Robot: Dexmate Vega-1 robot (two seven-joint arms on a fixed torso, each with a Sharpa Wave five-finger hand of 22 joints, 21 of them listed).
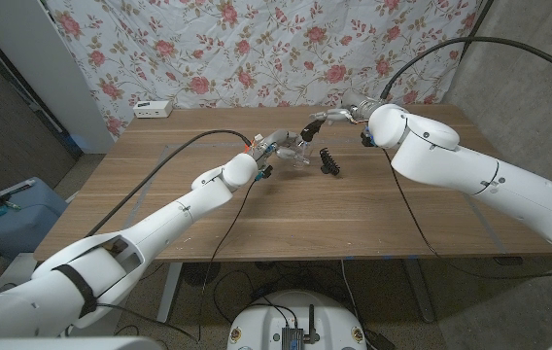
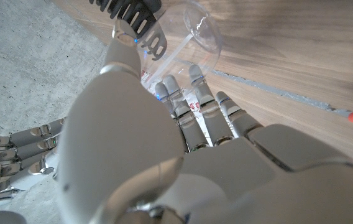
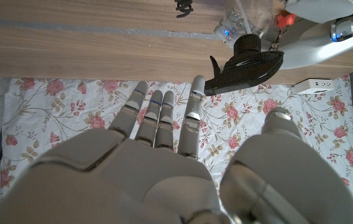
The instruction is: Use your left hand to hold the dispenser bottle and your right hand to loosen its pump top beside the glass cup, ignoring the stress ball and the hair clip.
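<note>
the left hand [image 1: 274, 144] wraps the clear dispenser bottle [image 2: 192, 46] mid-bench [image 1: 373, 214] beside the hair clip [image 1: 330, 162]; the right hand [image 1: 327, 121], fingers spread and empty, nears its pump top [image 3: 245, 59]. light, slick plastic likely wants a firm body grip, with the twist applied at the collar.

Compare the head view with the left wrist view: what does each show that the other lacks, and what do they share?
Head view: both arms, a floral cloth and a white box at the table's far edge. Left wrist view: up close, a thin tube inside the clear container and red print beside the fingers. Both: the two hands, that container, what looks like the black hair clip, and the wooden table.
</note>
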